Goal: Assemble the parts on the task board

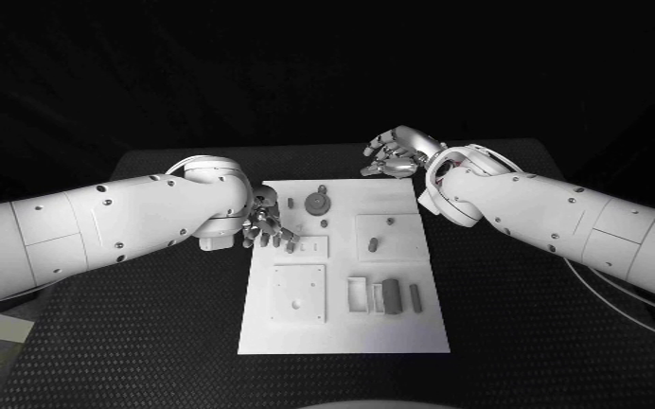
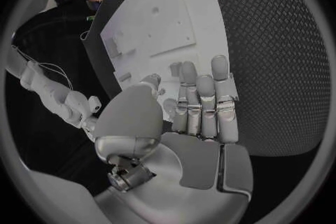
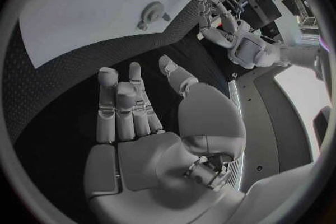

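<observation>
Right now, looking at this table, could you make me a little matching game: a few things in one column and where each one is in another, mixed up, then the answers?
Things:
1. left hand
2. right hand
3. round grey part
4. upright grey parts

Places:
A. off the task board, over the black table past the board's far right corner
B. on the board's near half, towards its right side
C. at the board's left edge, fingers pointing down
D. on the board's far end, near the middle

Pairs: 1-C, 2-A, 3-D, 4-B
</observation>
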Robot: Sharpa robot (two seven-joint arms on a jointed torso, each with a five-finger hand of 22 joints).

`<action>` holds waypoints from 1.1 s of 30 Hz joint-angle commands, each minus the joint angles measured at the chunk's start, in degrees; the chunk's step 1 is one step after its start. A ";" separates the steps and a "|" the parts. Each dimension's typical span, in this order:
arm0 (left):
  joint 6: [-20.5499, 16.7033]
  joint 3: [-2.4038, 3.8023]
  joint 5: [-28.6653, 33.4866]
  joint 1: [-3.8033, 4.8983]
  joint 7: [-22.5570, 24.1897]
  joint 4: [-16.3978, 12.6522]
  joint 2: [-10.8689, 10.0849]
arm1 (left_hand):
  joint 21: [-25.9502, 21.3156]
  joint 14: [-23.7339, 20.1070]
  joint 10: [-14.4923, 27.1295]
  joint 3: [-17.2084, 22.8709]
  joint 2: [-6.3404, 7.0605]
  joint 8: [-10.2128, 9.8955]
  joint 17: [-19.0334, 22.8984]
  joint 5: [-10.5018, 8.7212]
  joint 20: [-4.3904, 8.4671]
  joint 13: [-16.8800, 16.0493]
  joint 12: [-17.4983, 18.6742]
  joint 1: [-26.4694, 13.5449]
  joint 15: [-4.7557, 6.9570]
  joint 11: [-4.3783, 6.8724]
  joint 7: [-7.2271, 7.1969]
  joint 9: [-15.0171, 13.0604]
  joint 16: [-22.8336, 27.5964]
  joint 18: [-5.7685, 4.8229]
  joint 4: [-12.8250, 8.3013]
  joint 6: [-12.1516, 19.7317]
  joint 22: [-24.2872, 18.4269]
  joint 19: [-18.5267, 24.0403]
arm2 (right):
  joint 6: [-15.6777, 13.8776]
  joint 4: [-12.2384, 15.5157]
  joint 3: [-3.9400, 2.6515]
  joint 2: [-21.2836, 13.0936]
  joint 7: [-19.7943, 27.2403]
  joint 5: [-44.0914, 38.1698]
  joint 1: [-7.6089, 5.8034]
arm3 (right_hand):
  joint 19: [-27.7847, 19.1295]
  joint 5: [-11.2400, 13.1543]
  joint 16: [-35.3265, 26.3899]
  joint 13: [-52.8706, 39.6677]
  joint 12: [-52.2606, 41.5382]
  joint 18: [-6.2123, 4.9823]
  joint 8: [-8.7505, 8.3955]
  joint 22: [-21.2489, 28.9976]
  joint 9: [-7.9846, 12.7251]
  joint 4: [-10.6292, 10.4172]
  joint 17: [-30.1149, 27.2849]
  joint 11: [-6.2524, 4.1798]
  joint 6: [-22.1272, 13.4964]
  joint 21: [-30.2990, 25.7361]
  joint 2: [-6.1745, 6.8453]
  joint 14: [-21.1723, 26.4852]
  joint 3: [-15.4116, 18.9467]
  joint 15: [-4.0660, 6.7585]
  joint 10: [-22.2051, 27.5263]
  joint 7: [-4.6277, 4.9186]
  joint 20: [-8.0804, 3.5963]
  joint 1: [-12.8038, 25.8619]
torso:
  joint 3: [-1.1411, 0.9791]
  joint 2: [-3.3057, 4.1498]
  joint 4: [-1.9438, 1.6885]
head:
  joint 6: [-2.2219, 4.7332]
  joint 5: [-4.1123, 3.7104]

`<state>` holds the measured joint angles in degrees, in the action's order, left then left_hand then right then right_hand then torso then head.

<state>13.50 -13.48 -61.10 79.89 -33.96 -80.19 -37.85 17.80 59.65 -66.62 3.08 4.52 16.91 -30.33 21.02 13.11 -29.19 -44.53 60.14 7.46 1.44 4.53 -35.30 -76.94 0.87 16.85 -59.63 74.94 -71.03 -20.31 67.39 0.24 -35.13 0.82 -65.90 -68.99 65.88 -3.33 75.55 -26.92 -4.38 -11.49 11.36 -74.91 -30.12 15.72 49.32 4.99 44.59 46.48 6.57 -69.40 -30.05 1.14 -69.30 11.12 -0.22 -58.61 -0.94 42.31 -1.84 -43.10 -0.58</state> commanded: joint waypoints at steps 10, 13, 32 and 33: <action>-1.52 -0.13 0.00 0.03 -0.59 1.49 1.33 | -0.46 -0.41 0.64 0.65 0.09 -0.48 0.08 -0.53 -0.13 -0.13 0.20 -0.37 -0.07 -0.05 0.32 -0.19 0.21 0.14 -0.05 0.68 0.96 0.33 | -0.13 0.03 -0.02 0.19 0.54 -0.05 0.02 | -0.01 -0.09 0.29 -0.09 0.28 -3.51 0.39 -0.98 0.09 -0.24 -0.10 0.24 -0.13 -0.30 0.02 0.32 0.14 0.06 0.12 0.40 -0.28 0.65 | 0.08 0.05 0.00 | 0.01 0.05; -1.43 -0.12 0.15 -0.01 -0.49 2.03 1.76 | -0.48 -0.41 0.63 0.66 0.16 -0.48 0.09 -0.61 -0.16 -0.15 0.18 -0.55 -0.09 -0.07 0.34 -0.23 0.19 0.13 0.00 0.68 0.96 0.31 | -0.06 0.04 -0.02 0.22 0.54 -0.05 0.02 | -0.01 -0.09 0.29 -0.09 0.28 -3.51 0.39 -0.98 0.10 -0.24 -0.10 0.24 -0.13 -0.30 0.02 0.32 0.14 0.06 0.13 0.40 -0.28 0.67 | 0.05 0.06 0.03 | 0.09 0.00; -1.10 -0.11 0.08 -0.97 0.20 3.85 2.82 | -0.39 -0.20 0.46 0.88 0.04 -0.35 0.07 -0.78 -0.11 -0.37 -0.10 0.17 0.01 0.03 0.23 -0.56 -0.06 0.23 -0.15 0.47 1.10 0.01 | -0.09 0.20 -0.02 0.31 0.37 -0.05 0.02 | -0.01 -0.09 0.29 -0.09 0.29 -3.51 0.42 -0.98 0.12 -0.24 -0.11 0.24 -0.14 -0.33 0.01 0.33 0.11 0.05 0.15 0.40 -0.29 0.72 | -0.07 0.03 0.03 | -0.14 -0.28; -1.11 -0.11 0.00 -1.06 0.21 3.91 2.85 | -0.39 -0.20 0.46 0.87 0.06 -0.35 0.07 -0.79 -0.11 -0.38 -0.11 0.19 0.01 0.04 0.23 -0.57 -0.07 0.23 -0.15 0.47 1.10 0.01 | -0.09 0.18 -0.02 0.31 0.38 -0.05 0.02 | -0.02 -0.10 0.29 -0.10 0.29 -3.51 0.42 -0.98 0.12 -0.24 -0.11 0.24 -0.14 -0.33 0.01 0.33 0.11 0.05 0.15 0.40 -0.29 0.72 | -0.06 0.03 0.02 | -0.14 -0.30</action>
<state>12.07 -13.61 -61.06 78.91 -34.25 -76.33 -35.14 17.58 59.55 -66.43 3.83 4.52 16.59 -30.34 20.58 12.99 -29.51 -44.53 60.14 7.35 1.24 4.40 -35.80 -76.94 0.84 16.74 -59.33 74.91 -70.95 -20.34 67.48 0.24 -34.84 0.82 -65.88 -68.99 65.84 -3.33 75.55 -26.95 -4.38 -11.48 11.64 -74.91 -30.07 15.72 49.28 4.99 44.45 46.48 6.57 -69.40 -30.05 1.14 -69.31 11.06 -0.16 -58.61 -0.97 42.35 -1.77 -43.14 -0.83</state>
